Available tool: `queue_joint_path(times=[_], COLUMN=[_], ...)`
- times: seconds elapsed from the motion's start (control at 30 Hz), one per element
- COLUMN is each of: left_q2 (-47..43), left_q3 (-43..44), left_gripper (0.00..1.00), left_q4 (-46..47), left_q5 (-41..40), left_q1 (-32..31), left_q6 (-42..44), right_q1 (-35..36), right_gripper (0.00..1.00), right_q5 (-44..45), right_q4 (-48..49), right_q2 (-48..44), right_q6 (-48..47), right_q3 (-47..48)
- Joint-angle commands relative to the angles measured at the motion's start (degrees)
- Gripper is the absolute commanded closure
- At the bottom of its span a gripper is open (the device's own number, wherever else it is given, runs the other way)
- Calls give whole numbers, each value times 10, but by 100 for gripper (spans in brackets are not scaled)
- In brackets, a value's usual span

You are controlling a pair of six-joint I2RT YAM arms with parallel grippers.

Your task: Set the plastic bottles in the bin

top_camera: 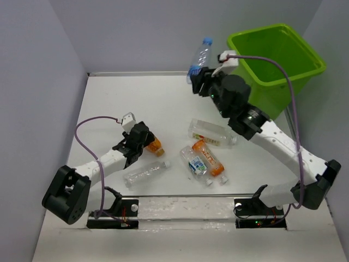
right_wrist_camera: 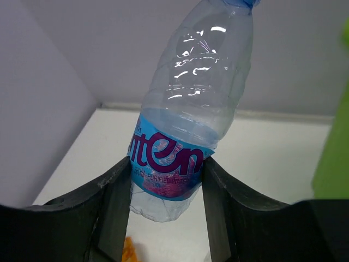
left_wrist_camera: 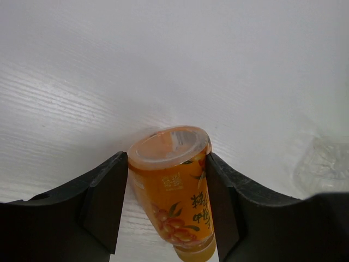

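Now, nearest bottle: a clear ribbed plastic bottle (top_camera: 146, 171) lies on its side on the white table (top_camera: 109, 98), just beside the left arm and free of any grip.
Middle pair: a blue-labelled clear bottle with a white cap (top_camera: 194, 161) and an orange-labelled bottle (top_camera: 209, 158) lie side by side, seemingly touching.
Left gripper (left_wrist_camera: 166, 164): clenched on a small orange drink bottle (left_wrist_camera: 174, 196), one finger against each flank. The bottle sits low at the table, not clearly lifted.
Table centre: a clear pale-labelled bottle (top_camera: 211, 132) lies on its side, right by the end of the orange-labelled bottle.
Right gripper (right_wrist_camera: 166, 164): grasping a tall clear bottle with a blue label and blue cap (right_wrist_camera: 180, 136) across the label band. It is held aloft, cap up and tilted.
Bin: the lime-green rectangular plastic tub (top_camera: 272, 87) stands at the far right corner. The held bottle is just left of its rim, not yet over the opening.
Handling: the bottles look mostly empty, so light. Thin walls will dent under pressure, and round smooth sides may roll or twist. The label band or mid-body seems the safest hold.
In the way: the tub's near rim must be cleared. The left arm's route crosses the lying bottles.
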Motion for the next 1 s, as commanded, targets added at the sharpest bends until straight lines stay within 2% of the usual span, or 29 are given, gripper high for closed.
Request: queue_joint_path(times=[0.0,0.07,0.1,0.17,0.27,0.3,0.4,0.57,0.67,0.8,0.83,0.97], left_q2=[-78,-101,-130,-187,-252,-288,-342,-367,-342,-329,-338,-377], left_q3=[9,20,30,18,1,-3,2,8,10,17,23,52], left_gripper=[66,66,66,66,66,66,66,66,67,67,67,65], left_q4=[-14,-26,-39,-46,-50,-58,-70,-81,-89,-92,-92,-125], left_q5=[-23,-16,-8,19,35,39,49,72,65,72,74,69], left_q1=[4,4,4,3,3,2,2,2,2,2,1,2], left_q6=[13,13,16,23,35,40,57,70,64,48,50,65], right_q1=[-144,-209,-263,-307,-381,-397,-414,-414,-380,-277,-225,-115], right_gripper=[67,67,67,67,58,39,1,1,4,10,13,14], right_q5=[41,11,6,-33,-69,-79,-111,-209,-257,-288,-334,-428], right_q4=[-8,-47,-54,-94,-110,-123,-153,-168,-173,-183,-180,-162], right_q2=[-56,-65,-63,-45,-5,6,10,-33,-63,-80,-70,-1], right_q6=[-113,-107,-107,-98,-85,-76,-68,-38,-24,-53,-65,-121], right_q3=[76,110,118,141,149,163,171,180,169,111,94,16])
